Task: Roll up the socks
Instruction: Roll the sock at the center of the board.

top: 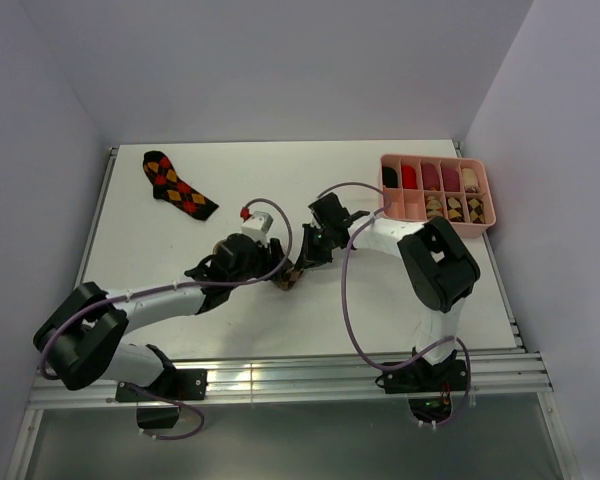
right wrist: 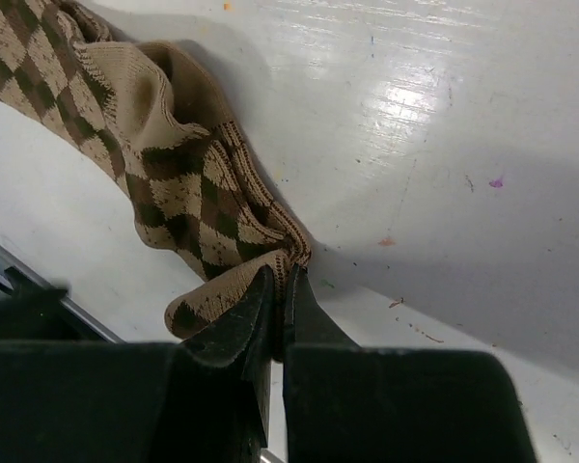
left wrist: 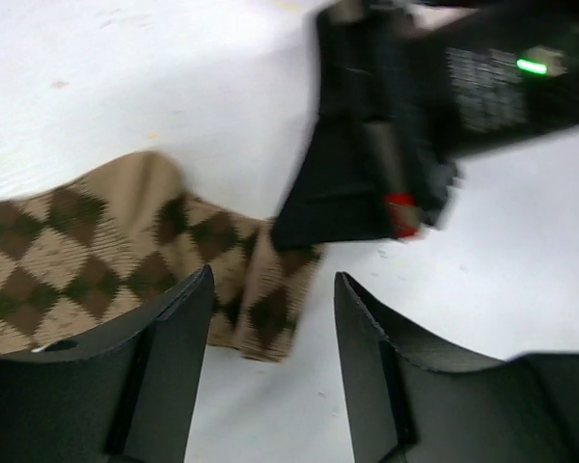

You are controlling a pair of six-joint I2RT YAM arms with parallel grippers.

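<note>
A tan-brown-cream argyle sock (right wrist: 174, 183) lies crumpled on the white table in the middle. My right gripper (right wrist: 285, 275) is shut on its cuff edge, with fabric pinched between the fingertips. In the top view this sock (top: 288, 280) is mostly hidden under both grippers. My left gripper (left wrist: 273, 289) stands open just in front of the sock's end (left wrist: 96, 260), holding nothing. The right gripper's black body (left wrist: 367, 164) is close ahead of it. From above, the left gripper (top: 278, 266) and right gripper (top: 302, 262) almost meet. A black-red-orange argyle sock (top: 178, 184) lies flat at the far left.
A pink divided tray (top: 480, 225) stands at the far right with rolled socks in its compartments. White walls close in the table on three sides. A metal rail runs along the near edge.
</note>
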